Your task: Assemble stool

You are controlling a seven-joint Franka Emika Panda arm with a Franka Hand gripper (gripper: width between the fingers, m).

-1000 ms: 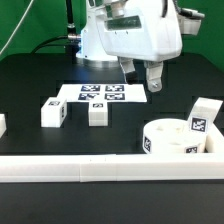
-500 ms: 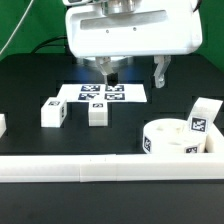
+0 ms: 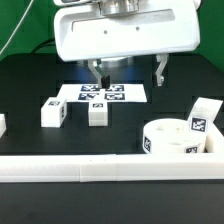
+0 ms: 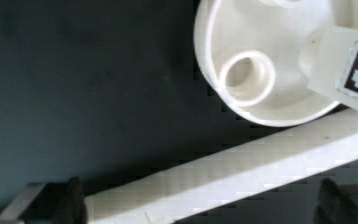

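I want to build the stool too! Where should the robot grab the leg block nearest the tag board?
Probably from straight above, pinching the leg block across its two flat side faces. It sits alone with free space either side, and the open tool hangs above the front rail, close by.

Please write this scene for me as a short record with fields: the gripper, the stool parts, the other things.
Gripper: the gripper is open, holds nothing, and hangs above the front rail.
Seat disc: the seat disc lies flat at the exterior view's right, behind the rail.
Loose legs: first leg block and second leg block stand apart on the table.
Third leg: the third leg block is at the seat's edge; whether it is socketed cannot be told.
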